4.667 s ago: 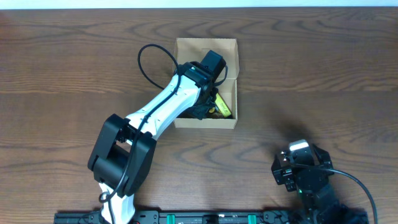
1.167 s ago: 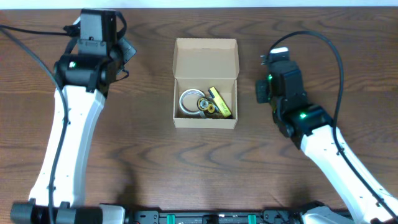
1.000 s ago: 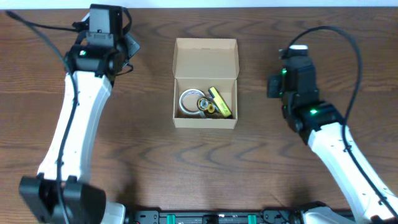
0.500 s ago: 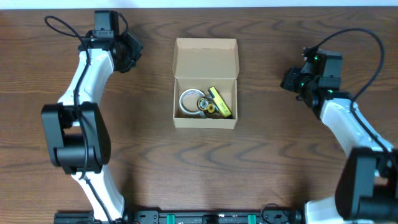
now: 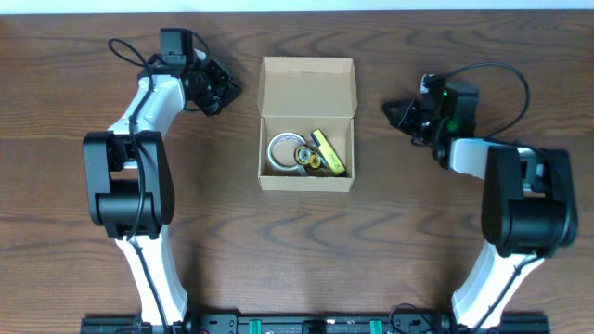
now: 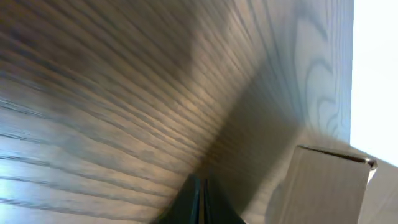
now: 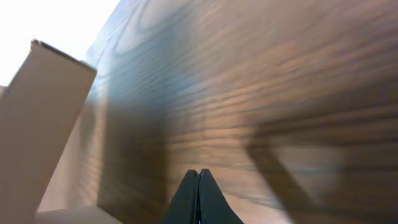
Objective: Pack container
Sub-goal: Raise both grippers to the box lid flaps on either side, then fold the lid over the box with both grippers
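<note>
The container (image 5: 307, 88), a tan cardboard box, stands mid-table with its flap lid folded open toward the far side. Inside lie a clear tape roll (image 5: 281, 151), a second roll (image 5: 304, 156) and a yellow-and-black pen (image 5: 329, 153). My left gripper (image 5: 226, 90) is shut and empty, just left of the box's flap and pointing at it. My right gripper (image 5: 391, 109) is shut and empty, a short way right of the box. In the left wrist view the shut fingertips (image 6: 200, 198) hover over wood with the box wall (image 6: 326, 186) to the right. In the right wrist view the box (image 7: 40, 130) is at the left.
The table's far edge (image 5: 371, 11) runs close behind the box, with white beyond it. Both arms (image 5: 130, 176) (image 5: 520, 199) reach up the table's sides, each trailing a black cable. A black rail (image 5: 306, 325) lines the near edge.
Both grippers have moved toward the table's far side, the left one leftward out of the box and the right one leftward, and both arms have folded back. Both grippers have shut.
</note>
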Robot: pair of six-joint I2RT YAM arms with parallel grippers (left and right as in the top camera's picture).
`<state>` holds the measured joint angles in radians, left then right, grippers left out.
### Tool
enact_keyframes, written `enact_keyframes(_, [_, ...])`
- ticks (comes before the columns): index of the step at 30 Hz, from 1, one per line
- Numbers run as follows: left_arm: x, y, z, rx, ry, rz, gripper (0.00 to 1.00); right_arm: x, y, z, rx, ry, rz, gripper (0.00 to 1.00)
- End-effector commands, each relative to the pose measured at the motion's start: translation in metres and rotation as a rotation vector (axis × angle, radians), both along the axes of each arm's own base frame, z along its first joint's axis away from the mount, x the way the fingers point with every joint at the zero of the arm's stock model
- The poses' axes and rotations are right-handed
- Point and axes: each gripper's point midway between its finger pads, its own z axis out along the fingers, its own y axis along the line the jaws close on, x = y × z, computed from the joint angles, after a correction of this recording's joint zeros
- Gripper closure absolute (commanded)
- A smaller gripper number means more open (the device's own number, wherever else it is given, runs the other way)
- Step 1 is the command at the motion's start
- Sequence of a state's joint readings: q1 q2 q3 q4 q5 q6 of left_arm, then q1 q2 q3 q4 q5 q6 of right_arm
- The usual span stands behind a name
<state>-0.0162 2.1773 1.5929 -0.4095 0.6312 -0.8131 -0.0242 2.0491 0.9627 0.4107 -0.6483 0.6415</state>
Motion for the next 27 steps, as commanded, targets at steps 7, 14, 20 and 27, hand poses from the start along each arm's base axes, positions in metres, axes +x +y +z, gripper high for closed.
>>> enact_keyframes(7, [-0.005, -0.032, 0.001, -0.033, -0.003, -0.073, 0.94, 0.006, 0.071, 0.016, 0.08, -0.017, 0.138, 0.99])
enact_keyframes(14, [-0.008, -0.044, 0.001, -0.03, -0.007, -0.103, 0.95, 0.012, 0.079, 0.025, 0.071, -0.043, 0.144, 0.99])
enact_keyframes(20, [-0.004, -0.05, 0.008, -0.066, -0.047, -0.13, 0.95, 0.017, 0.08, 0.032, 0.048, -0.11, 0.166, 0.99])
enact_keyframes(27, [-0.007, -0.059, 0.016, -0.11, -0.078, -0.192, 0.94, 0.022, 0.084, 0.048, 0.063, -0.185, 0.189, 0.99])
